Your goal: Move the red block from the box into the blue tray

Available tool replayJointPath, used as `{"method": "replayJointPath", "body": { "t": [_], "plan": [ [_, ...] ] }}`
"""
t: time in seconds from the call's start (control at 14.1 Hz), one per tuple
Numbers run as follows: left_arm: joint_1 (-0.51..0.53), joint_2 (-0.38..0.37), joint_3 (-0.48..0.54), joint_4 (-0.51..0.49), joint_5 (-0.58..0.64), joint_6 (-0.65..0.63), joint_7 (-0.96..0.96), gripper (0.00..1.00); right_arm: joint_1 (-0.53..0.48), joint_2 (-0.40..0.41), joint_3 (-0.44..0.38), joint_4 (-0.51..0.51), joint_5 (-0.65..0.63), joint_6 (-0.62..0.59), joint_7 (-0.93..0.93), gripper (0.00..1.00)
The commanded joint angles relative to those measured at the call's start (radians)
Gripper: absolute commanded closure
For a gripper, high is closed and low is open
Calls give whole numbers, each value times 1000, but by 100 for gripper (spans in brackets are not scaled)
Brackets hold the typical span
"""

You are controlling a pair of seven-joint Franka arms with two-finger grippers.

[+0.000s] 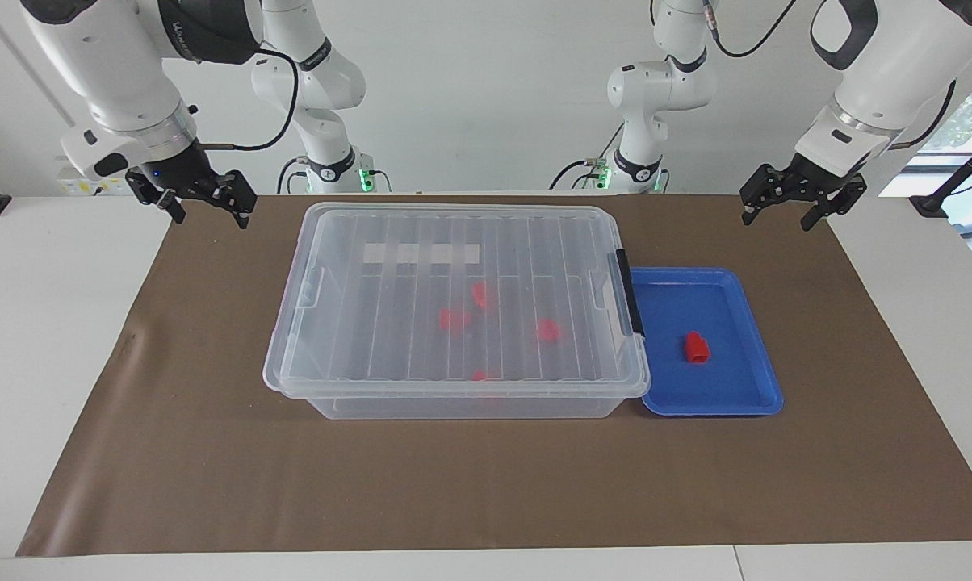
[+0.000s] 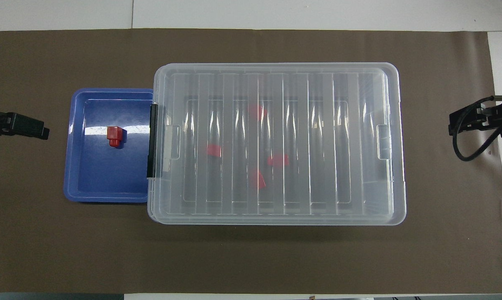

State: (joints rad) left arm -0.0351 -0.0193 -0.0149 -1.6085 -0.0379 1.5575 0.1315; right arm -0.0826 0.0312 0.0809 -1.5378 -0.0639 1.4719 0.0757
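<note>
I am reading the right gripper (image 1: 199, 202) as spread and empty, hanging over the middle of the mat's edge at its own end. The left gripper (image 1: 793, 198) is waiting, likewise spread, holding nothing, over the mat near the tray (image 1: 756, 395). One block (image 1: 696, 348) is lying in the tray, beside the lidded box (image 1: 462, 242). I am judging it light, stiff, slick: best pinched across its flat sides.

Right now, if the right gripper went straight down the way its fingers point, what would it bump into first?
Probably just the brown mat. The right gripper hangs open beside the box, toward the right arm's end, though depth is hard to judge.
</note>
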Motion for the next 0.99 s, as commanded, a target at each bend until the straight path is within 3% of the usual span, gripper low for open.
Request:
{"method": "replayJointPath", "body": {
  "t": [0.0, 0.92],
  "plan": [
    [11, -16, -8, -2, 4, -17, 0, 0, -3, 6, 2, 10, 18, 7, -21, 0],
    [11, -16, -8, -2, 4, -17, 0, 0, -5, 7, -6, 11, 65, 13, -19, 0]
  ]
}}
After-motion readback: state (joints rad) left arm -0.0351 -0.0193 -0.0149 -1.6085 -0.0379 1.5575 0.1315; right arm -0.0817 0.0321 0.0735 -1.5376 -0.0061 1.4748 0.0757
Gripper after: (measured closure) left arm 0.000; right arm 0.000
